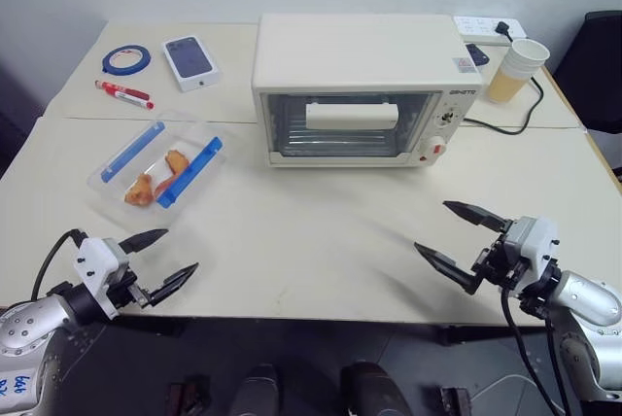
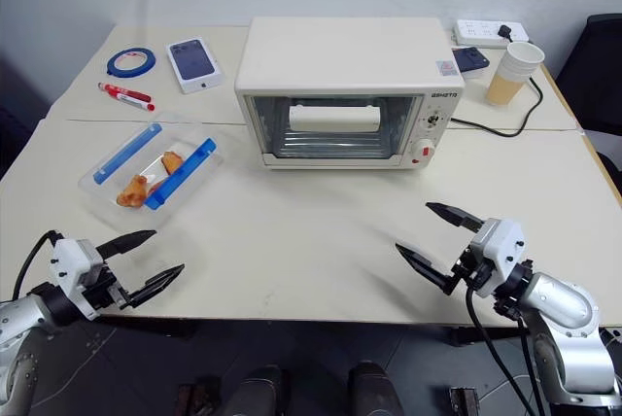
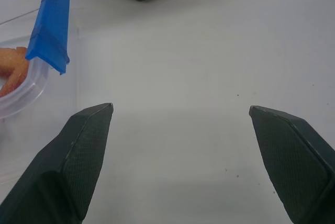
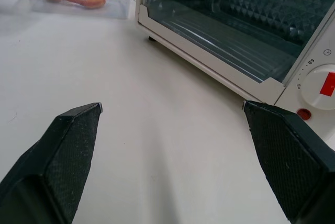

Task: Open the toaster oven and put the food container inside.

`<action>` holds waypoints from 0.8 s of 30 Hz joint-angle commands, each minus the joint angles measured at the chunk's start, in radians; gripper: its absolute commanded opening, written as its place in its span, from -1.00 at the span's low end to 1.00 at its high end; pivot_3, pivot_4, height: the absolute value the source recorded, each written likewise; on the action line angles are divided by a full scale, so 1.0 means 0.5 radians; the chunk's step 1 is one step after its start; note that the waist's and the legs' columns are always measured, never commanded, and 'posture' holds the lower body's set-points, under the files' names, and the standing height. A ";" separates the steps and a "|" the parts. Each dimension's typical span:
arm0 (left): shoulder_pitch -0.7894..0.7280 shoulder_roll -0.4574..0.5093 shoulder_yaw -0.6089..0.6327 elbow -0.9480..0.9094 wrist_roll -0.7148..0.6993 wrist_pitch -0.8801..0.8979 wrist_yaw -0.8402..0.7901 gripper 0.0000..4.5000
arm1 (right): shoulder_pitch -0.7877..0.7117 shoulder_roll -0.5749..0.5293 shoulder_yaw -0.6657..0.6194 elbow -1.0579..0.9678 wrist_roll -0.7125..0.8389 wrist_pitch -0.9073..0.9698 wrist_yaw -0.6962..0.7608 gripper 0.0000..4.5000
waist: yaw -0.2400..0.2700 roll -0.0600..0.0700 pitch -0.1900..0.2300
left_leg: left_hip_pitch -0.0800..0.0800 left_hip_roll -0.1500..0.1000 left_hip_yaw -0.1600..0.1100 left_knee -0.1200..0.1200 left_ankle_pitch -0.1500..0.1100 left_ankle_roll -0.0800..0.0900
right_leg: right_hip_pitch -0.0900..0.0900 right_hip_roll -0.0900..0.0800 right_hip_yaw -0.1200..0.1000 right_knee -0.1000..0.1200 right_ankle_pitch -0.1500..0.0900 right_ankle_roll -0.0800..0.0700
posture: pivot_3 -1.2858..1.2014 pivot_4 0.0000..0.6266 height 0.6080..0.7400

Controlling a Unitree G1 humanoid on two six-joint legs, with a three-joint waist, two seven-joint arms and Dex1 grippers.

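The cream-white toaster oven [image 1: 355, 86] stands at the middle back of the table, its glass door shut and its bar handle [image 1: 351, 115] across the front. The clear food container [image 1: 155, 171] with two blue side clips and orange-brown pieces lies flat to the oven's left. My left gripper [image 1: 160, 259] hovers open near the table's front left edge, in front of the container, with nothing between its fingers. My right gripper [image 1: 459, 236] is open and empty at the front right, in front of the oven's knob side [image 4: 319, 85]. The container's blue clip [image 3: 51, 20] appears in the left wrist view.
Behind the container lie a white phone box [image 1: 190, 59], a blue tape roll [image 1: 127, 58] and a red marker [image 1: 123, 94]. A paper cup [image 1: 516, 70], a power strip [image 1: 488, 27] and a black cable [image 1: 505, 122] sit at the oven's right. A dark chair [image 1: 598, 66] stands at far right.
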 commanded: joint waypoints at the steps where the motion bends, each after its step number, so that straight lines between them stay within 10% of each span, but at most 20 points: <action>1: 0.040 0.042 0.039 -0.127 -0.052 0.071 -0.011 0.96 | -0.037 0.008 0.005 -0.009 0.012 -0.019 0.020 1.00 | 0.000 0.000 0.000 | 0.000 0.000 0.000 0.000 0.000 0.000 | 0.000 0.000 0.000 0.000 0.000 0.000 | 0.03 -0.52 1.00; 14: -0.647 0.152 -0.135 -0.621 -0.648 0.782 0.097 0.96 | 0.052 -0.014 -0.218 0.095 0.097 0.048 0.003 1.00 | 0.046 0.001 -0.001 | -0.002 -0.002 -0.003 0.004 0.000 0.001 | 0.003 -0.001 -0.002 0.000 0.000 0.000 | 0.03 -0.52 1.00; 24: -0.628 0.168 -0.008 -0.376 -0.701 0.919 0.036 0.96 | -0.558 0.014 0.034 -0.021 0.286 0.595 -0.204 1.00 | -0.040 0.003 -0.001 | 0.003 0.003 0.008 0.002 0.000 0.000 | -0.002 0.005 -0.001 0.006 0.001 0.001 | 0.03 -0.52 1.00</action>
